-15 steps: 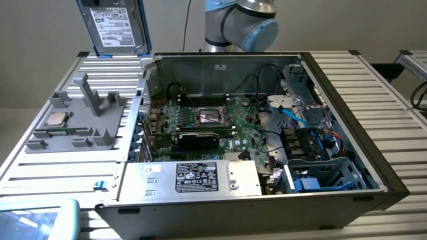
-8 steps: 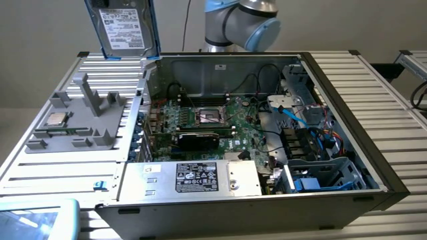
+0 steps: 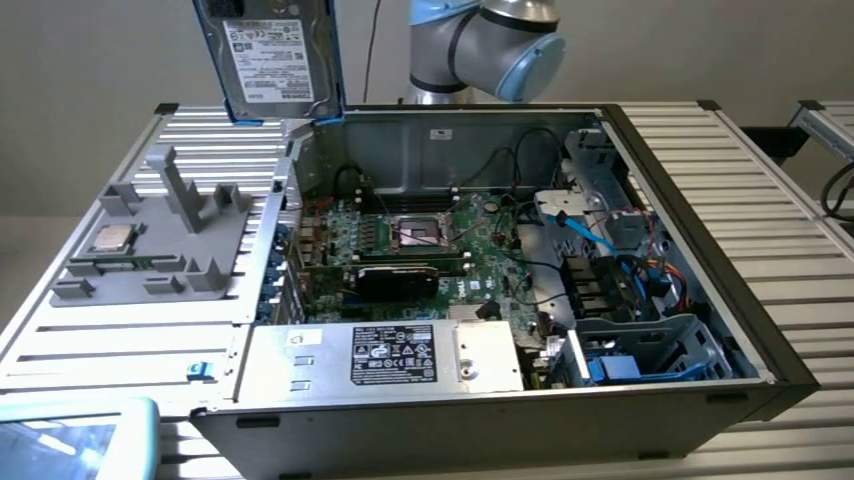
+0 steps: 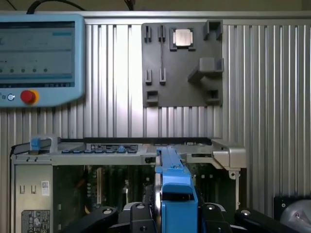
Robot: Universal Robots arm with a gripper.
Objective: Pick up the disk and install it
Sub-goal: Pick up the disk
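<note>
The disk (image 3: 274,55), a silver-grey drive with a white label in a blue carrier, hangs upright in the air above the back left corner of the open computer case (image 3: 747,340). In the wrist view I see its blue carrier edge (image 4: 174,191) end-on. My gripper (image 4: 175,218) is shut on it, with a black finger (image 4: 138,216) on each side. Inside the case, a blue-trimmed drive bay (image 3: 647,350) sits at the front on the exterior view's right.
A grey fixture (image 3: 167,240) holding a small CPU chip (image 3: 110,238) lies on the ribbed table at the exterior view's left. A silver power supply (image 3: 400,355) fills the case's front corner. A teach pendant (image 3: 67,440) lies at the front left. The arm (image 3: 487,45) stands behind the case.
</note>
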